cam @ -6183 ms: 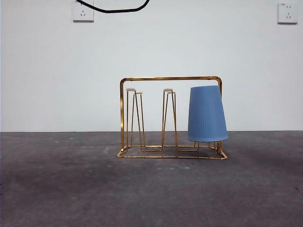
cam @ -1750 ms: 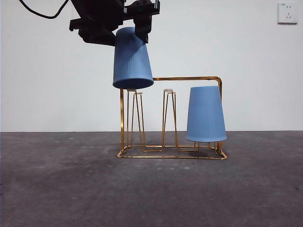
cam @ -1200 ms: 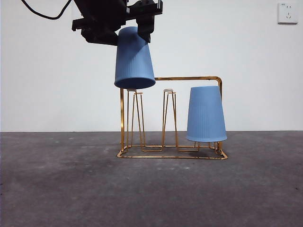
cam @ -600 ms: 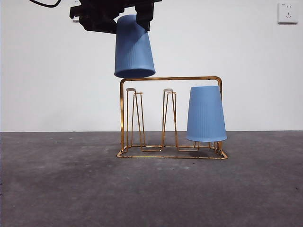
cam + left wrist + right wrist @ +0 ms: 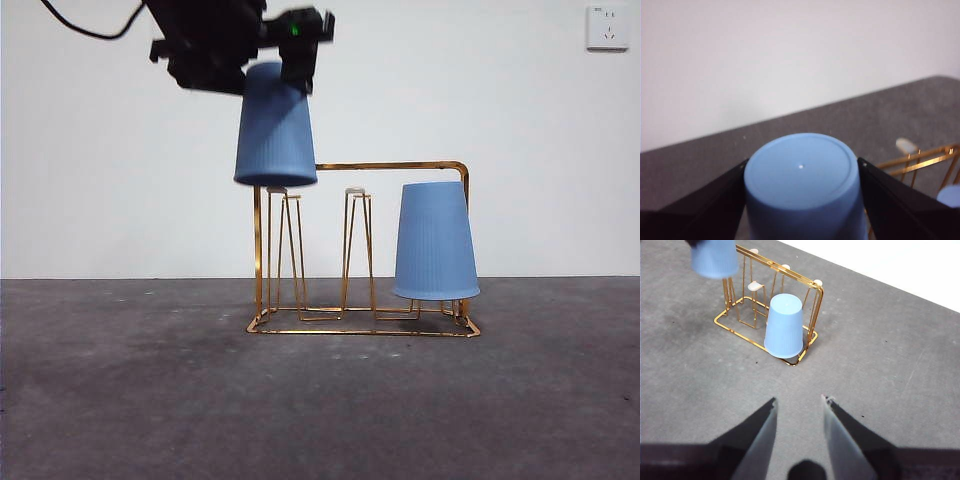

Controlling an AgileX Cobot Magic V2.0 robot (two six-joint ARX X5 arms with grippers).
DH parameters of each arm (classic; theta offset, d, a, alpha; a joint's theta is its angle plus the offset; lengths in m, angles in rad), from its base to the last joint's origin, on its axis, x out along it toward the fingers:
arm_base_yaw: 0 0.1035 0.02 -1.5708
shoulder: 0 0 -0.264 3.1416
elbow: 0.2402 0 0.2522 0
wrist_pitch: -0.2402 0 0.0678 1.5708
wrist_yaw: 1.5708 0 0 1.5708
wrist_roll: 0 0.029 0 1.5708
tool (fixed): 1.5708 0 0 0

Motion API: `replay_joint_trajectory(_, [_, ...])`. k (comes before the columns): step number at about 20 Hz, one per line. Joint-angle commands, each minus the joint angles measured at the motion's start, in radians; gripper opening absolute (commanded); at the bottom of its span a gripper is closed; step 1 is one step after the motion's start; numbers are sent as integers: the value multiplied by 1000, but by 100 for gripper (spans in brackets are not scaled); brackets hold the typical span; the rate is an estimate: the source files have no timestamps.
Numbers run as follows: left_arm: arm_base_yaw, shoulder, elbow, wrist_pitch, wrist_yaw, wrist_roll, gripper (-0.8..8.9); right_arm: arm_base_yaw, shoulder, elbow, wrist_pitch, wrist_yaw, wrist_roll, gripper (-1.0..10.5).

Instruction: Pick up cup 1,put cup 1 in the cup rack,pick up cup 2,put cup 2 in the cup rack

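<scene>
left gripper [image 5: 802, 200]: clamped on cup 2 [image 5: 275, 125], one black jaw on each side of the upturned base; the cup hangs mouth down.
cup 2 position: in the air above the end of the rack [image 5: 362, 248] opposite cup 1, its rim at about the height of the top bar, over the end prong [image 5: 277, 250]. the front view does not settle whether the rim is already around the prong tip or just clear of it.
cup 2 attitude: near upright, slightly blurred in the front view, so judged to be moving.
right gripper [image 5: 799, 415]: jaws spread, nothing between them; held well back from the rack over the bare table [image 5: 900, 365]; waiting.
cup 1 [image 5: 435, 242]: seated mouth down on the prong at the other end of the rack, rim just above the base wire, no gripper near it.
middle prong [image 5: 357, 250]: bare.
done: cup 1 picked and racked; cup 2 picked and brought over the rack.
left: lower cup 2 onto its prong, let go, withdraw.
progress, judged: last step in hand, well past half.
risk, judged: rim catching the top bar or the prong tip if the cup is off centre.
</scene>
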Motion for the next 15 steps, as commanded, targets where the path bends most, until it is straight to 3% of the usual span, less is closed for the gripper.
replay_joint_trajectory(1, [3,29,-10,1,-4,0,-6,0,-2,5,5,1,23,156])
replay_joint_trajectory(15, [9,212,-10,-121,1,-111,-5,0,-2,4,0,2,34,156])
